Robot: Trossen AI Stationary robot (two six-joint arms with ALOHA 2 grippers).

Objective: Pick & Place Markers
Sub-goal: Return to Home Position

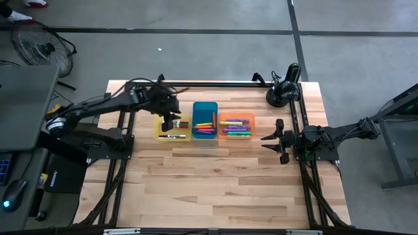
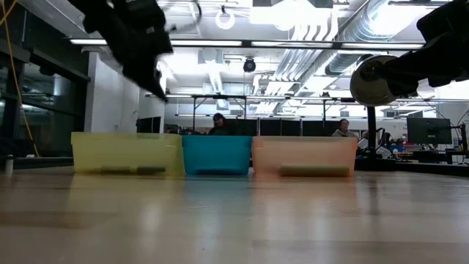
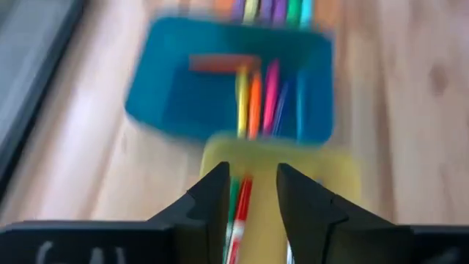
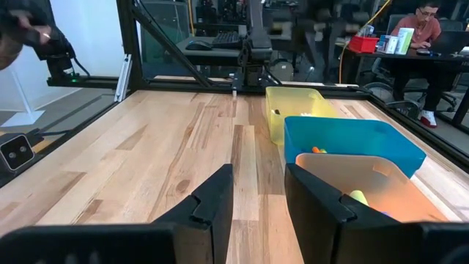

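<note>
all markers (image 1: pixel 204 126) in view: lying inside the yellow tray (image 2: pixel 128 152), blue tray (image 2: pixel 216 154) and orange tray (image 2: pixel 304 155).
left gripper (image 3: pixel 250 176): above the yellow tray, jaws parted a little, holding nothing.
right gripper (image 4: pixel 258 176): beside the orange tray, jaws parted, empty.
risk: a low sideways retreat could clip the yellow tray's wall, shoving it or spilling markers.

Floor: grey concrete floor (image 1: pixel 215 52), crossed by dark seams.
Table: pale wooden table (image 1: pixel 215 189), its planks running across.
Fan: a round caged fan (image 1: pixel 39 46) stands on the floor beyond the table's far left corner.
Ceiling: open, with silver ducts (image 2: pixel 352 22) and bright strip lights (image 2: pixel 220 42).
Glazing: dark glass panels (image 2: pixel 44 95) on the low view's left.
Far end: a monitor (image 2: pixel 429 130) and a seated person (image 2: pixel 218 123); another person (image 4: pixel 419 26) sits at a dark desk (image 4: pixel 410 62).
</note>
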